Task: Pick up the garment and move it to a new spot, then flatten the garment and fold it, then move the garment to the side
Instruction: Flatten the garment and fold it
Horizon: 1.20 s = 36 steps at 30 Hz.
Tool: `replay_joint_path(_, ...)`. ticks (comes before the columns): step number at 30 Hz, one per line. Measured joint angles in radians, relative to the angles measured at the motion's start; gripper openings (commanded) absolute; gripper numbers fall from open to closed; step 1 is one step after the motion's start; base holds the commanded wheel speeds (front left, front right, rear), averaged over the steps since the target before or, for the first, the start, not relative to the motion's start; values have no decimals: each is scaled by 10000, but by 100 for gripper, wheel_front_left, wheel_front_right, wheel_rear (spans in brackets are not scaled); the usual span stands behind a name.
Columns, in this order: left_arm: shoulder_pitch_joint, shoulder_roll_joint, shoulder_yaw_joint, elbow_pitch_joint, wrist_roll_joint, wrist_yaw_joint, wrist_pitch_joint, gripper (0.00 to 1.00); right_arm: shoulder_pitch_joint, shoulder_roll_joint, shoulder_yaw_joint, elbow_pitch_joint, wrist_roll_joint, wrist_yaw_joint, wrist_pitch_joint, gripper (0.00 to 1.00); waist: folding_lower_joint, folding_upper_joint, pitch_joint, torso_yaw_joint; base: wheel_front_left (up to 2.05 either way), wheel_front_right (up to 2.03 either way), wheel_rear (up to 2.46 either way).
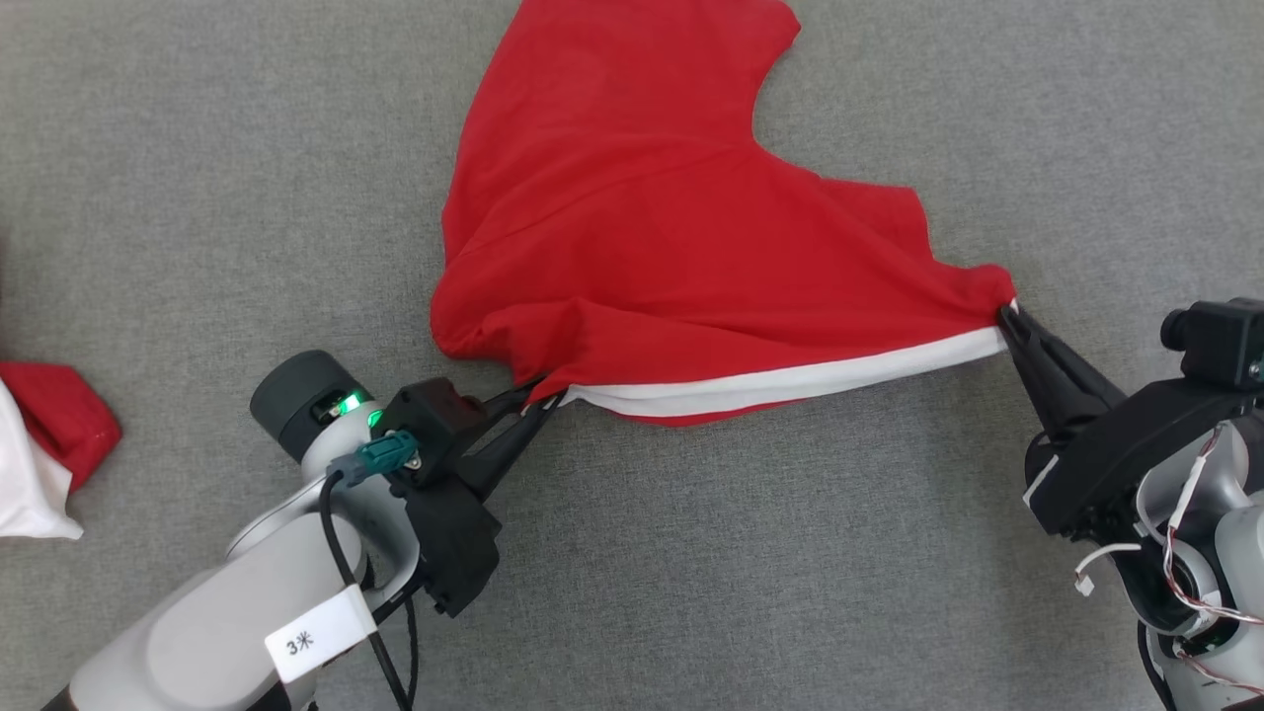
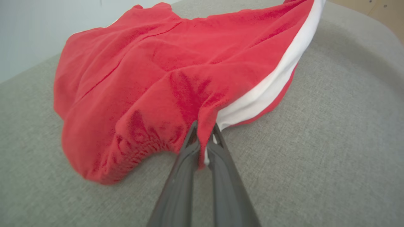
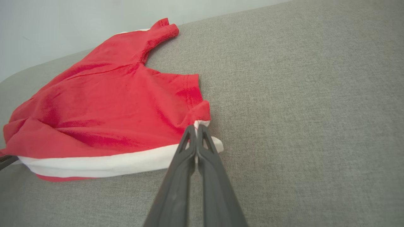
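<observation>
Head view — garment [image 1: 642, 247], plus stray cloth [image 1: 49, 425].

I see the garment [image 1: 632, 227] on the tabletop [image 1: 790, 553], spreading from centre to far. My left end effector [image 1: 538, 403] meets its near-left corner, my right end effector [image 1: 1009, 314] its near-right corner. A cloth [image 1: 44, 444] lies at the left edge.

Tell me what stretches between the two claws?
The white-banded edge of the red garment runs from the left claw to the right claw, in the head view.
</observation>
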Motion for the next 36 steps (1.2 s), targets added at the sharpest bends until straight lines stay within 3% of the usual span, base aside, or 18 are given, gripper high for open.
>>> replay_joint_path(13,1453,86,-205,828,-33,188,-763,0,1830,-309,180,201,376,418,591,0,-5,-3,-1314,213,0,0,0)
replay_joint_path(27,3106,322,-679,686,-299,629,-859,0,3887,-192,598,54,767,408,1206,0,-6,-4,-3157,536,0,0,0)
replay_joint_path(29,3242,301,-732,685,-307,635,-857,48,4010,-174,658,59,767,387,1289,0,-7,-4,-3300,547,0,0,0)
replay_joint_path(30,3286,290,-754,686,-307,642,-857,84,4050,-146,679,67,767,334,1290,11,-7,-4,-3351,550,0,0,0)
replay_joint_path(31,3344,270,-759,696,-324,677,-853,100,4073,-115,706,88,769,334,1323,44,-7,-5,-3386,551,0,0,0)
replay_joint_path(32,3398,242,-771,711,-380,711,-823,100,4096,-100,731,111,769,326,1377,100,-7,-5,-3410,550,0,0,0)
replay_joint_path(36,3490,176,-757,755,-502,803,-784,100,4158,-73,702,282,755,142,1386,100,-4,-4,-3448,541,0,0,0)
